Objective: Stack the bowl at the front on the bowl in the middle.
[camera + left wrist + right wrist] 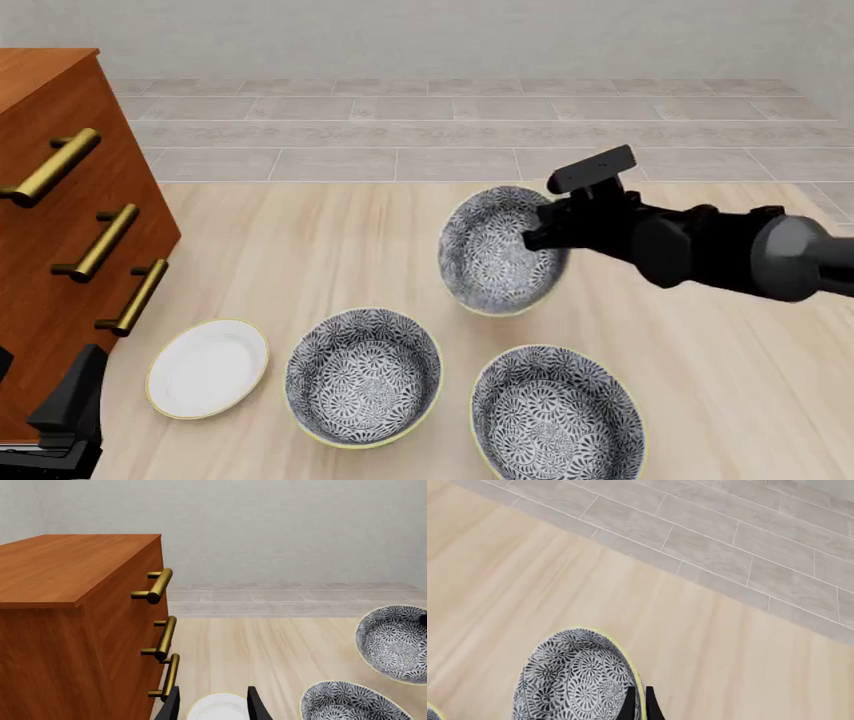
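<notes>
Right gripper (545,238) pinching the rim of the bowl at the back (497,252), fingers (629,706) pressed close on either side of the pale-yellow edge. Bowl lifted clear of the wooden table (334,250), tipped steeply on its side, opening turned away from the gripper. Bowl in the middle (363,375) upright on the table, below and nearer than that gripper, well apart from the held bowl. Third patterned bowl (558,418) nearer still, just beside it. Left gripper (212,707) spread and holding nothing, low beside the wooden cabinet (60,605), with the white plate (219,707) just ahead of its fingers.
</notes>
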